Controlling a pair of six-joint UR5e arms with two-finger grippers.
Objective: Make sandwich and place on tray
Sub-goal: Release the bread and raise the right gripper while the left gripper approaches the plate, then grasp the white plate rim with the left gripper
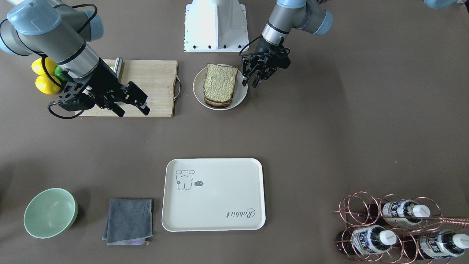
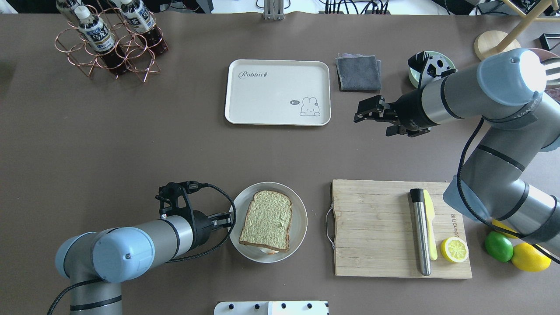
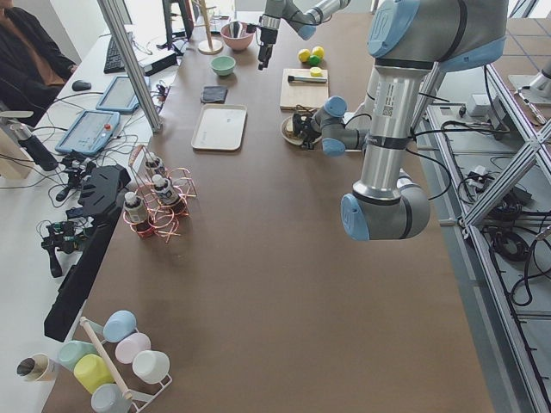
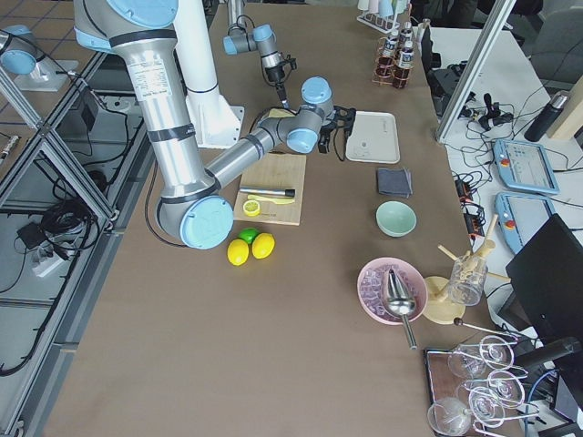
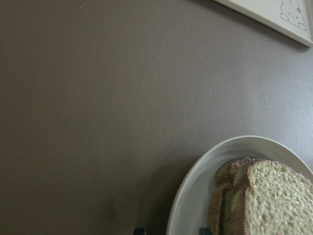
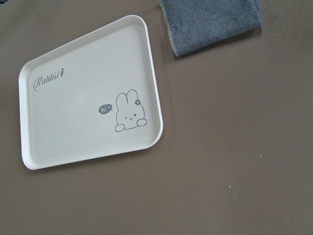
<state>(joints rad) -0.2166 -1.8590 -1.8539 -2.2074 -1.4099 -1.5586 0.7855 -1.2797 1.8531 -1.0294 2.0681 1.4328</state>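
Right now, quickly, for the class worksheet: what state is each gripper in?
Left gripper: open, holding nothing, beside the white plate.
Right gripper: open, holding nothing.

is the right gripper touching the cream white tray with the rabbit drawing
Apart: in the overhead view, bare brown table separates the right gripper from the cream-white rounded rectangular tray.

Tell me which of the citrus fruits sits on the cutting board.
The cut lemon half, beside the yellow knife; the lime and whole lemons lie off the cutting board.
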